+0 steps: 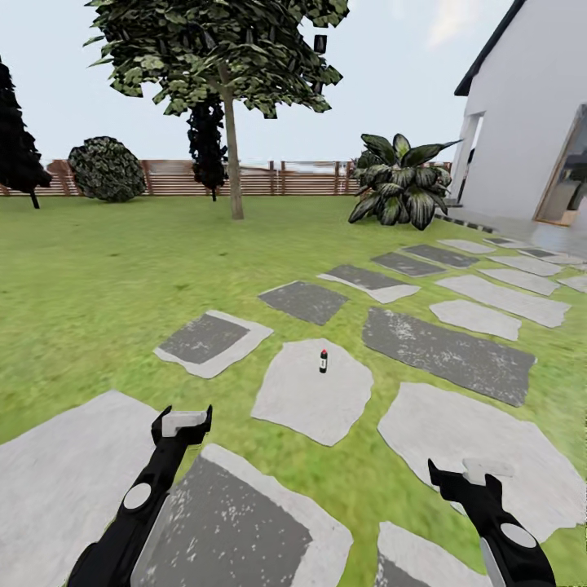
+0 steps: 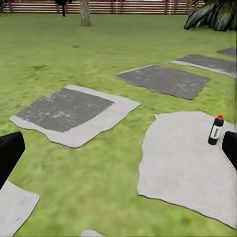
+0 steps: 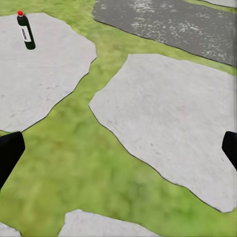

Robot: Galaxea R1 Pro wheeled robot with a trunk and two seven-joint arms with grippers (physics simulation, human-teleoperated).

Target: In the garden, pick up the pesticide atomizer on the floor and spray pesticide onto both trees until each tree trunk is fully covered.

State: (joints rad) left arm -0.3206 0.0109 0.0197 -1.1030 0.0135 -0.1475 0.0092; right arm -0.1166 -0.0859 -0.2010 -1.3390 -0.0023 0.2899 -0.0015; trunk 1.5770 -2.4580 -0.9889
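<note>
pesticide atomizer (image 1: 324, 360) upright on pale paving stone (image 1: 310, 403). looks light, rigid, tippy; grip mid-body. left claw (image 1: 184, 421) and right claw (image 1: 483, 472) both spread, empty.

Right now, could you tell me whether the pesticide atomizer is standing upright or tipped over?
Upright: the pesticide atomizer stands on its base on a pale stepping stone, red cap on top.

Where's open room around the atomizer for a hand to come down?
The atomizer stands upright, alone near the far edge of a pale paving stone. The stone is bare on its near side, toward both hands, left hand and right hand. Grass strips border the stone. Nothing crowds it.
</note>
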